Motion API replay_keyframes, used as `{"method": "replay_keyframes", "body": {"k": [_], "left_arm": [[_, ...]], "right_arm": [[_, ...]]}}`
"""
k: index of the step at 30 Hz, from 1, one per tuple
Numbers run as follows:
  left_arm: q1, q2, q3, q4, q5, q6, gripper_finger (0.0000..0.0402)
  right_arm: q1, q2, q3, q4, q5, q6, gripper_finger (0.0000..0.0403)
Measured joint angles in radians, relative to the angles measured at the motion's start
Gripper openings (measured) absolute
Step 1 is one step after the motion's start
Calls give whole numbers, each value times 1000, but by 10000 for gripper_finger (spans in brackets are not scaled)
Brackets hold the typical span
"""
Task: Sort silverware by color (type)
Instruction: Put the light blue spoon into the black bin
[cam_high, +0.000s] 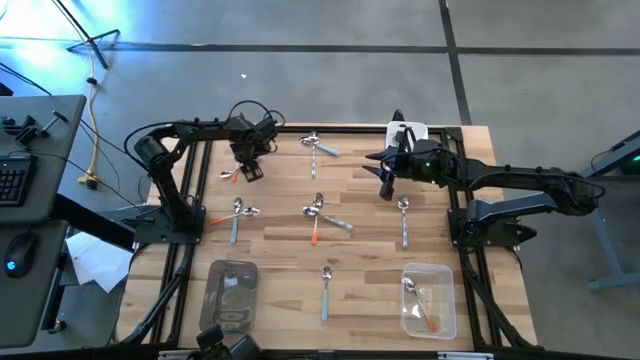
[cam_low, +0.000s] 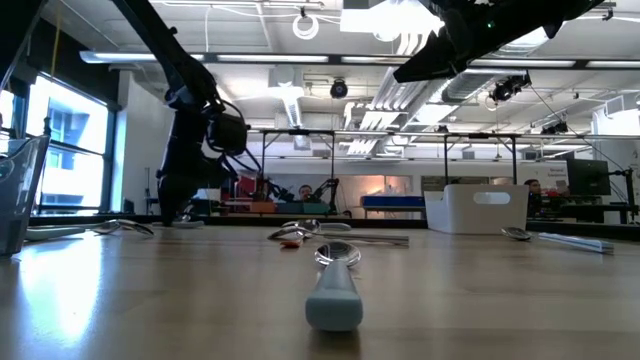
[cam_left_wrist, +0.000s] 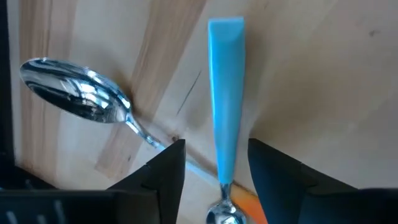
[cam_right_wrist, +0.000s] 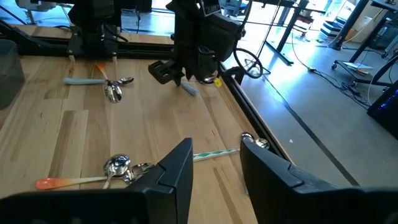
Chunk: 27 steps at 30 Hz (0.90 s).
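a: left gripper (cam_high: 247, 170) sits low at the table's ten o'clock, jaws parted, a light blue spoon handle (cam_left_wrist: 225, 118) running up between the fingers (cam_left_wrist: 163, 180). whether they pinch it, i can't tell.

b: and the right gripper (cam_high: 386, 189)?

a: up off the wood near one o'clock, fingers (cam_right_wrist: 176, 171) apart, holding nothing.

b: what's hard to read?

a: the spoon bowl under the left wrist is cut off at the frame edge, with a smear of orange beside it. from above, that spot is just a small blur by the gripper.

b: surface?

a: pale wooden table (cam_high: 280, 280) in a black frame, grey floor around. spoons lie scattered: a pair at nine o'clock (cam_high: 238, 212), a crossed cluster at centre (cam_high: 318, 213), one at three o'clock (cam_high: 403, 215), one at six (cam_high: 326, 285), a pair at twelve (cam_high: 316, 145). one more rests in the clear tub (cam_high: 428, 299) at five o'clock. an empty-looking tub (cam_high: 231, 293) sits at seven.

b: anything only one view has?

a: the low view shows a white bin (cam_low: 476, 209) and a bright workshop with seated people far off. the left wrist alone shows up close an orange-handled spoon (cam_left_wrist: 81, 98) next to the blue handle.
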<state>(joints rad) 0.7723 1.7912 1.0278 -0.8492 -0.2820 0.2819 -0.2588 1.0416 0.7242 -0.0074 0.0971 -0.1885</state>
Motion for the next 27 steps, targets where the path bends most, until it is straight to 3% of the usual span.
{"method": "replay_keyframes", "body": {"k": [10, 21, 27], "left_arm": [[0, 0, 0, -18, -11, 35, 115], [0, 0, 0, -16, -10, 15, 144], [0, 0, 0, -8, -10, 8, 141]], "right_arm": [[0, 0, 0, -10, 0, 0, 119], [0, 0, 0, -11, 0, 0, 119], [0, 0, 0, -11, 0, 0, 119]]}}
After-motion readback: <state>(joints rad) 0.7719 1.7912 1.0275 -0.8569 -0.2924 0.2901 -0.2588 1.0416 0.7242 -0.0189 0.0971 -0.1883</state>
